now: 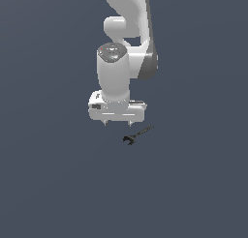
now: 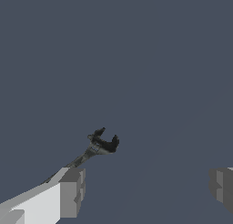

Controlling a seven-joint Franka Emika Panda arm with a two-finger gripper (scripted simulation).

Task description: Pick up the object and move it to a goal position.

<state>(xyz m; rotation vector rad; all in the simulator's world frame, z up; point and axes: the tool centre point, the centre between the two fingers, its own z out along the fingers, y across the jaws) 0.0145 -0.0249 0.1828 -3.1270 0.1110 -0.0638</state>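
a plain dark blue-grey surface fills both views, and on it the black wrench lies flat, just off the open, empty end effector toward the exterior view's right. it looks stiff, light and very thin, so i'd pinch across the slim handle mid-length, not the forked head.

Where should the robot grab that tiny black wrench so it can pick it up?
Probably the slim straight handle of the wrench, coming down from above. It seems to lie flat, so the open tool can close its fingers across the narrow handle rather than the forked head.
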